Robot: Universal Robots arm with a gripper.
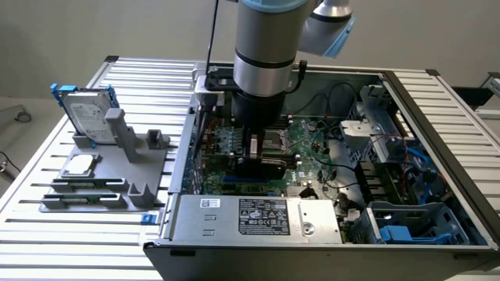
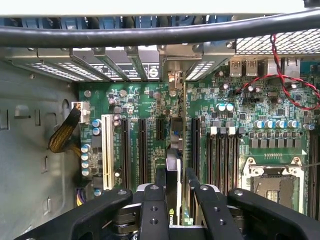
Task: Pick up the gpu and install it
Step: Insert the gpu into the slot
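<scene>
The gpu (image 2: 173, 165), a thin flat card seen edge-on with a glossy black face on one side and green board on the other, is pinched between the matte black fingers (image 2: 160, 182) of the gripper (image 2: 175, 177), which are closed on its two faces. It stands upright, low over the green circuit-studded motherboard (image 2: 150, 107), in line with the long black expansion slots (image 2: 142, 150); whether its edge sits in a slot cannot be told. Beside those slots runs a long white slot (image 2: 107, 145), and on the other side lies a square metal-framed processor socket (image 2: 272, 182). A twisted red-and-black wire (image 2: 290, 85) loops over the board. In the exterior view the grey cylindrical arm reaches down into the open dark metal computer case (image 1: 437, 117), with a boxy silver power supply (image 1: 258, 216) at its near end. On the ribbed aluminium table (image 1: 47, 234), at the exterior view's left, a grey moulded holder (image 1: 102, 170) props a silver hard drive in a blue frame (image 1: 84, 114).
</scene>
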